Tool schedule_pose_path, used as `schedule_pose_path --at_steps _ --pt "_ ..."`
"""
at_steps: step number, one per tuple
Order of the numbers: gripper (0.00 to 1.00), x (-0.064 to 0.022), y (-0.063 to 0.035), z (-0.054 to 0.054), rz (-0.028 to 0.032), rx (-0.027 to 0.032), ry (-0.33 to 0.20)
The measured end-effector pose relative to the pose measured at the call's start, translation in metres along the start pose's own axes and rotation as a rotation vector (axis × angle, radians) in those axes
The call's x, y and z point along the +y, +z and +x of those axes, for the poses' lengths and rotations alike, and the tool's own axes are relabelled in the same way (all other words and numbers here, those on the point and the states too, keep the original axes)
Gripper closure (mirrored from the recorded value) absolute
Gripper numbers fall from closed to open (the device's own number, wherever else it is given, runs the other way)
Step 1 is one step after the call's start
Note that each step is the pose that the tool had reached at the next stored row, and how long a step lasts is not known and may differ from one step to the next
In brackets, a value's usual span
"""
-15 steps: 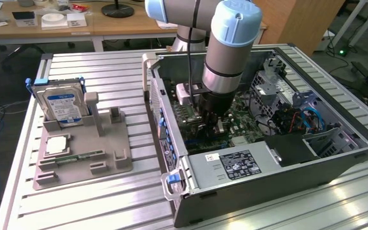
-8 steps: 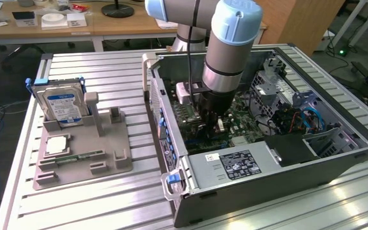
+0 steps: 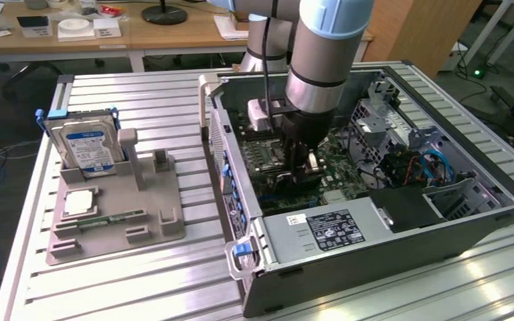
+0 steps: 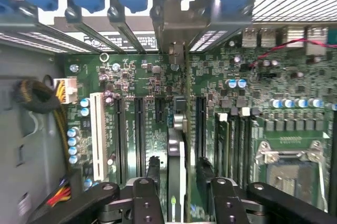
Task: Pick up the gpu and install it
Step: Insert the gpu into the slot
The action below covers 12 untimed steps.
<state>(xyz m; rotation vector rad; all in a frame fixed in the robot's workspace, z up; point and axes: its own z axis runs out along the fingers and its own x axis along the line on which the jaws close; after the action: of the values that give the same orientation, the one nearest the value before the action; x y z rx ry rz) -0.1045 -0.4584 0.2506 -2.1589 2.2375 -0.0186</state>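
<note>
Dark card: you are looking at the gpu (image 4: pixel 177 145) edge-on, a thin circuit card standing upright between the fingertips and reaching away from the gripper toward the case's rear wall.
Where it is sitting: it is standing by itself directly below the gripper (image 4: pixel 178 179), lined up with its slot on the motherboard (image 4: pixel 137 77); whether its edge is touching the slot you cannot tell.
Gripper: the fingers (image 4: pixel 152 169) are part open around the card, with space on each side, so you are not holding it.
Handling: judge it light and stiff but fragile; it is likely flexing or tilting if you press off-centre.
Hold: you are not gripping the card; the flat faces near the upper edge seem the sound place, keeping the contact edge free.
Beside the gripper: parallel black slots and a white slot (image 4: pixel 96 129) are lying to one side, memory slots and the processor socket (image 4: pixel 287 163) to the other.
Farther out: the open computer case (image 3: pixel 400 234) is surrounding the arm (image 3: pixel 324 53); on the exterior view's left a grey holder (image 3: pixel 118 221) is carrying a hard drive (image 3: pixel 86 144).
</note>
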Motion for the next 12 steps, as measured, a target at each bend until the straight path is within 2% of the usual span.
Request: schedule_pose_path --at_steps 6,9,11,12 --pt "0.58 -0.0006 -0.0248 0.0 0.0055 -0.0002 0.0" --pt "0.6 -0.0006 -0.0256 0.0 0.0067 -0.0004 0.0" --pt "0.73 -0.0007 -0.0256 0.0 0.0067 -0.0004 0.0" --pt "0.73 -0.0006 -0.0257 0.0 0.0067 -0.0003 0.0"
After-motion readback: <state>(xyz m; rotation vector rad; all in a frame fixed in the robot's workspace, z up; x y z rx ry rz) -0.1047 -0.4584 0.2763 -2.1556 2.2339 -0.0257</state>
